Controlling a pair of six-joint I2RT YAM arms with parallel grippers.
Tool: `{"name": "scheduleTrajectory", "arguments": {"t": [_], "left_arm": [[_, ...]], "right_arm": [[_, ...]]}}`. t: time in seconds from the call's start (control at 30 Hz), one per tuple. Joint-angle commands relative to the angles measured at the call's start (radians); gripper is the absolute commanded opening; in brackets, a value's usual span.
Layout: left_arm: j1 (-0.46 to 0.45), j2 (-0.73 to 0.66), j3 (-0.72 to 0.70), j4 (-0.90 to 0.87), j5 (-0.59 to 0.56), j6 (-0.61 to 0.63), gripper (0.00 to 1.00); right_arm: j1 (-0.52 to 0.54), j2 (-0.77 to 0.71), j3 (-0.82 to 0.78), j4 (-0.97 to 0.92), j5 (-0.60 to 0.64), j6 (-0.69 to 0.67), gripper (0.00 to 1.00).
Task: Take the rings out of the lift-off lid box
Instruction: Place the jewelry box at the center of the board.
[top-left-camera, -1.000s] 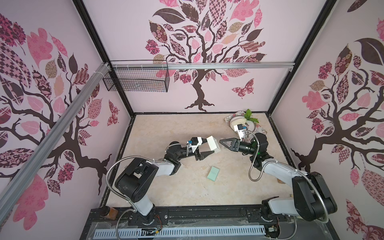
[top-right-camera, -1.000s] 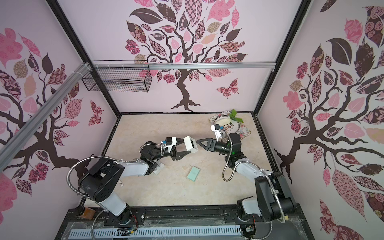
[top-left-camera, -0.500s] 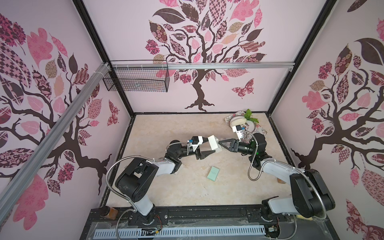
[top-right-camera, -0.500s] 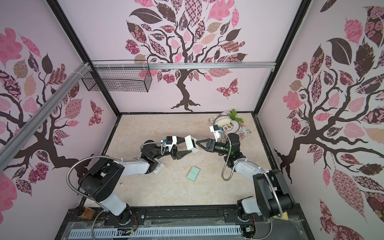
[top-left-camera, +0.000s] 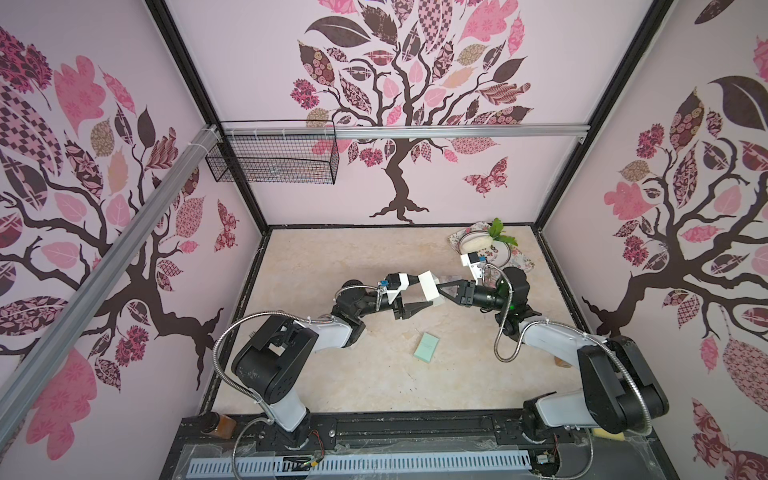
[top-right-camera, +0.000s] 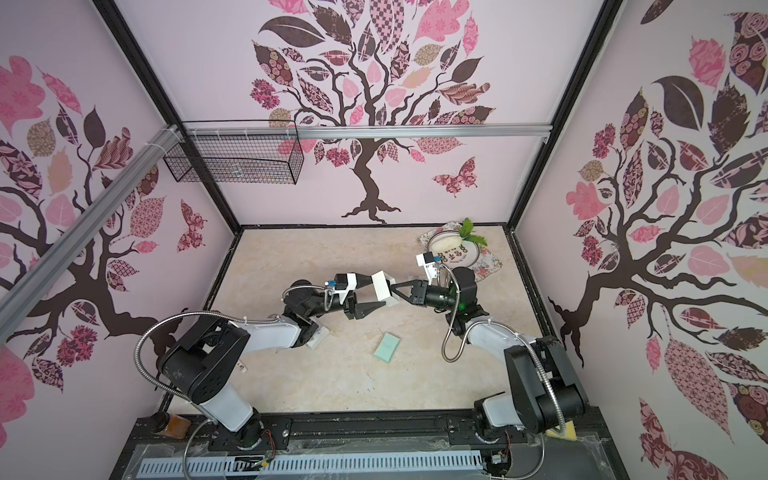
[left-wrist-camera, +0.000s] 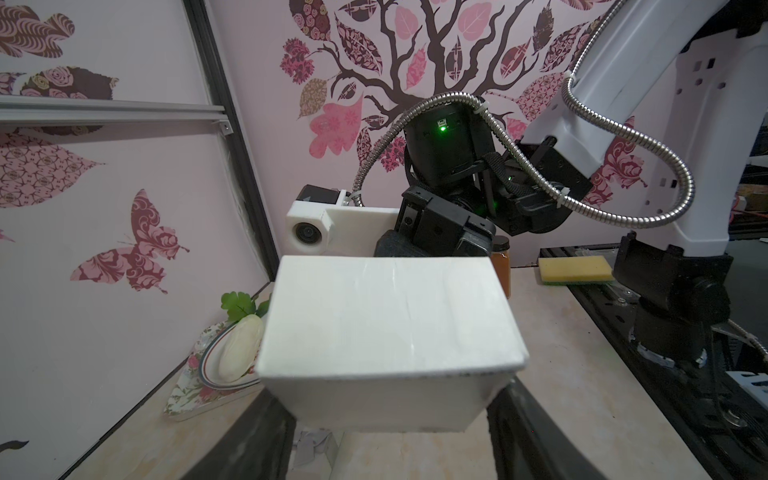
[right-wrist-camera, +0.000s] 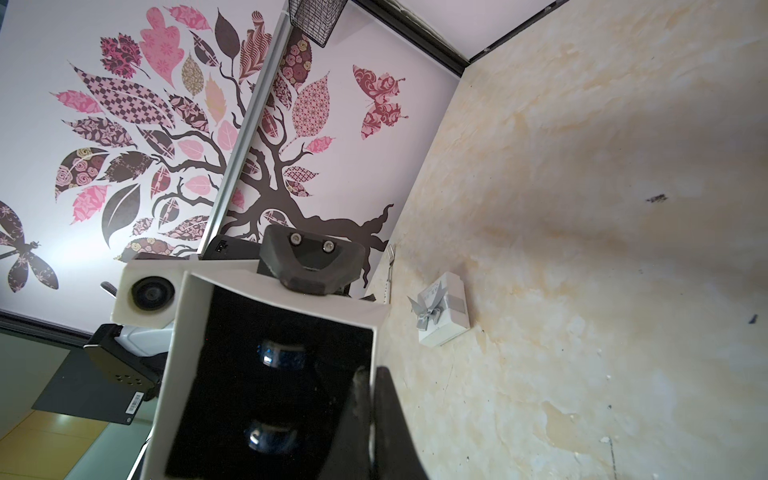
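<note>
Beige surface (top-left-camera: 332, 266) below a raised white box (top-left-camera: 429, 289), left jaws clamped across its sides, right jaws pinched on its rim, dark rings (right-wrist-camera: 282, 353) inside it, probably best tipped out slowly.

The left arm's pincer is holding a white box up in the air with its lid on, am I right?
Not quite. The left pincer does hold the white box up in the air, but with its lid off. The right wrist view looks straight into its open black inside, where two rings sit.
</note>
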Motion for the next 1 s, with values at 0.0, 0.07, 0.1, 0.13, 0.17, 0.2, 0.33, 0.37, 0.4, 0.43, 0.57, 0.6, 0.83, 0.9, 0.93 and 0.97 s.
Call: {"name": "scheduleTrajectory", "arguments": {"t": [0.0,0.07,0.1,0.13,0.17,0.2,0.33,0.37,0.4,0.43,0.57,0.6,0.83,0.9,0.93,0.97], "left_arm": [[-0.003,-0.061,-0.023,-0.023,-0.039,-0.003,0.72],[0.003,-0.119,-0.075,-0.060,-0.090,0.006,0.86],[0.007,-0.159,-0.106,-0.079,-0.122,0.005,0.89],[0.014,-0.199,-0.138,-0.095,-0.154,0.002,0.92],[0.020,-0.253,-0.173,-0.122,-0.202,0.000,0.97],[0.022,-0.318,-0.205,-0.170,-0.262,0.001,0.98],[-0.030,-0.631,-0.211,-0.660,-0.526,0.078,0.98],[-0.057,-0.696,-0.190,-0.796,-0.609,0.100,0.98],[-0.082,-0.739,-0.178,-0.888,-0.689,0.120,0.98],[-0.106,-0.765,-0.171,-0.946,-0.776,0.123,0.98],[-0.123,-0.798,-0.196,-1.004,-0.945,0.048,0.98],[-0.123,-0.798,-0.210,-1.002,-0.963,0.037,0.98],[-0.120,-0.757,-0.266,-0.984,-0.978,0.023,0.98],[-0.118,-0.744,-0.279,-0.966,-0.981,0.017,0.98],[-0.114,-0.738,-0.281,-0.958,-0.977,0.012,0.98],[-0.111,-0.732,-0.284,-0.953,-0.965,0.005,0.98]], "right_arm": [[0.006,-0.044,0.048,-0.122,0.065,-0.046,0.00],[0.007,-0.074,0.085,-0.267,0.123,-0.140,0.00],[0.014,-0.089,0.109,-0.369,0.176,-0.207,0.00],[0.025,-0.100,0.137,-0.464,0.240,-0.268,0.00],[0.049,-0.111,0.173,-0.568,0.329,-0.342,0.00],[0.077,-0.113,0.204,-0.648,0.421,-0.400,0.00],[0.162,-0.077,0.265,-0.767,0.669,-0.485,0.00],[0.180,-0.060,0.271,-0.775,0.718,-0.492,0.00],[0.198,-0.042,0.277,-0.778,0.764,-0.495,0.00],[0.211,-0.025,0.282,-0.778,0.796,-0.493,0.00],[0.288,0.079,0.352,-0.820,0.941,-0.497,0.00],[0.309,0.108,0.370,-0.832,0.976,-0.504,0.00],[0.357,0.256,0.441,-0.878,1.059,-0.488,0.00],[0.357,0.293,0.441,-0.857,1.059,-0.461,0.00],[0.358,0.311,0.443,-0.853,1.057,-0.453,0.00],[0.358,0.335,0.449,-0.848,1.051,-0.456,0.00]]}}
